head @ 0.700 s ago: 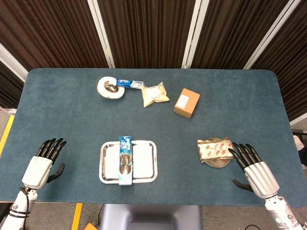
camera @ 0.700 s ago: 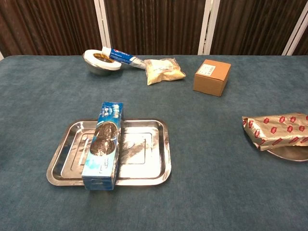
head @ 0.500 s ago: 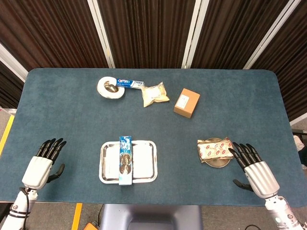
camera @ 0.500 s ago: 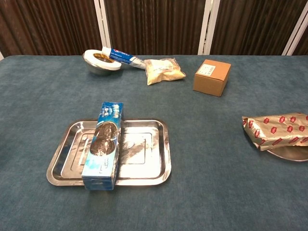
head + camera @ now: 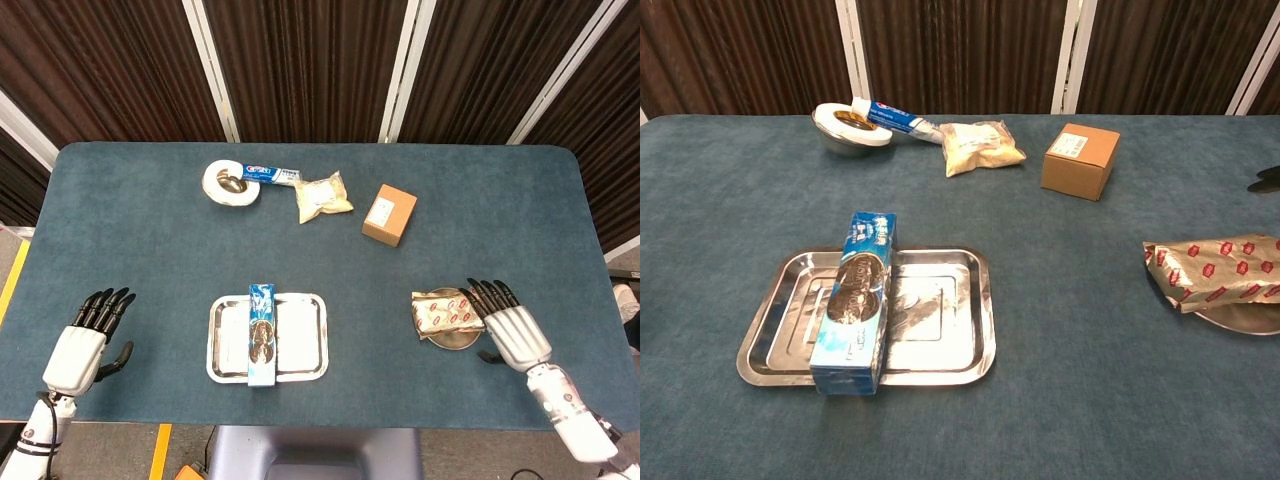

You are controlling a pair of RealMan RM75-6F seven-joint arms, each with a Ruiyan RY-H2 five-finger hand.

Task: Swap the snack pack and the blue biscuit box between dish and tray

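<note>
Head view, change: the right robot hand (image 5: pixel 510 325) had moved in from the worktop (image 5: pixel 150 230) edge, fingers spread and holding nothing, apparently opening the swap with the snack pack (image 5: pixel 447 312).
Head view, positions: its fingertips reached the pack's right end on the dish (image 5: pixel 455 340); contact was unclear. The biscuit box (image 5: pixel 262 334) lay across the tray (image 5: pixel 300 340), well apart. The left robot hand (image 5: pixel 80 345) stayed open, empty.
Chest view: dark fingertips (image 5: pixel 1268 179) had appeared at the right edge, beyond the pack.
</note>
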